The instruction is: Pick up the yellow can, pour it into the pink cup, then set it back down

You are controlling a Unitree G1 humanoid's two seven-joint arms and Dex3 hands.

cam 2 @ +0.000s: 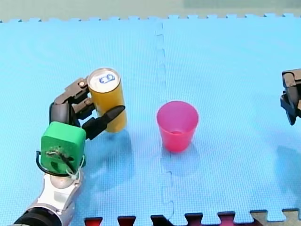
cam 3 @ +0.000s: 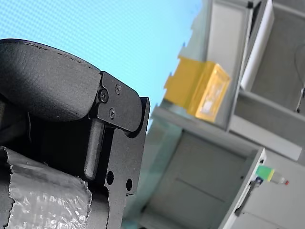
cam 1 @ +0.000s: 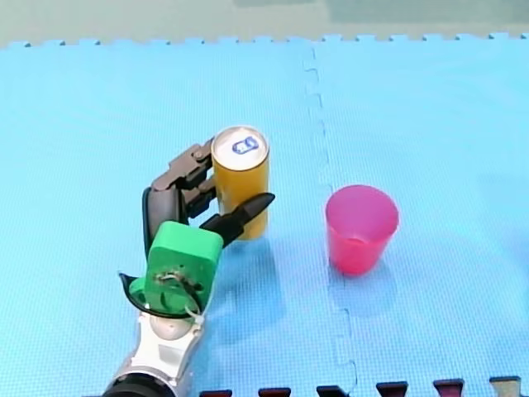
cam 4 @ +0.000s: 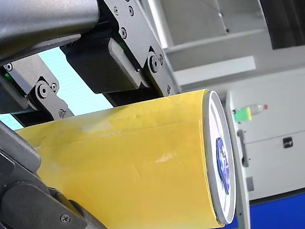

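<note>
The yellow can point(cam 1: 240, 147) is held up above the blue foam mat point(cam 1: 430, 124), left of centre. My left hand point(cam 1: 234, 184) comes in from the lower left and is shut on it, with the thumb across the front and the other fingers behind. The second wrist view shows the same yellow can point(cam 4: 133, 171) held between dark fingers point(cam 4: 109, 67). The pink cup point(cam 1: 360, 227) stands upright a short way to the can's right, apart from it, and looks empty. My right hand point(cam 2: 292, 96) hovers at the far right edge above the mat, holding nothing.
A jigsaw seam point(cam 1: 318, 141) runs across the mat between can and cup. The mat's toothed front edge point(cam 2: 202, 219) is close, with dark and red tiles beyond. Off the mat, the first wrist view shows grey shelving point(cam 3: 267, 109) and a yellow box point(cam 3: 202, 90).
</note>
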